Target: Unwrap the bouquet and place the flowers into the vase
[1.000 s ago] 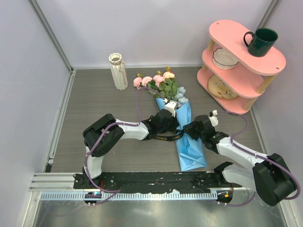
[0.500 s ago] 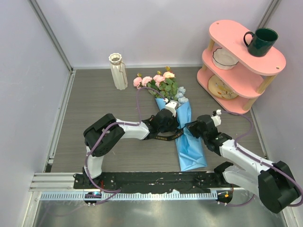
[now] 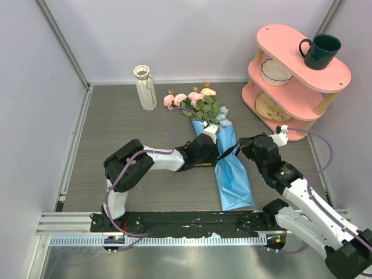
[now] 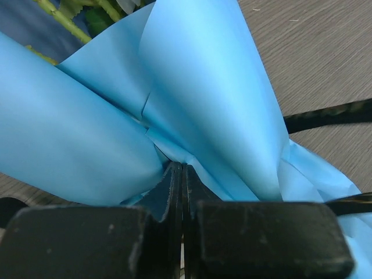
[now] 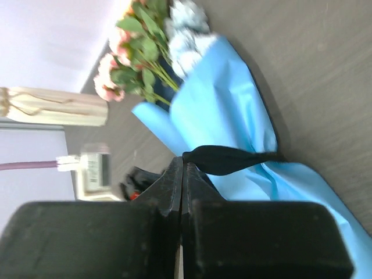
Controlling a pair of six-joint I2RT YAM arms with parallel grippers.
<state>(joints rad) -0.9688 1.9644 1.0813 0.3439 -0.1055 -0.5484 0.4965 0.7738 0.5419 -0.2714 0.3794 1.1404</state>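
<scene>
The bouquet [image 3: 228,138] lay flat on the surface [image 3: 128,131], its blooms toward the back wall. Its blooms were close to the vase [image 3: 145,87], which stood upright at the rear left. The left hand [image 3: 215,152] was closed on a fold of the blue wrap [image 4: 203,87] at the bundle's waist. The right hand [image 3: 242,144] was pinched shut on one end of the black ribbon [image 5: 226,158], which ran taut from the knot.

To my eye this was the untying, with everything else left to do. To do it well, I judged, the right hand should draw along the ribbon's own line, away from the knot. The left hand should pin the paper so the bundle neither slides nor rolls. A sideways jerk might tighten the knot or drag the flowers [image 3: 197,103] about.

The overhead view gave the layout and how far off the vase stood. Only the left wrist view showed paper caught between the fingertips [image 4: 168,195]. Only the right wrist view showed the ribbon clamped.
</scene>
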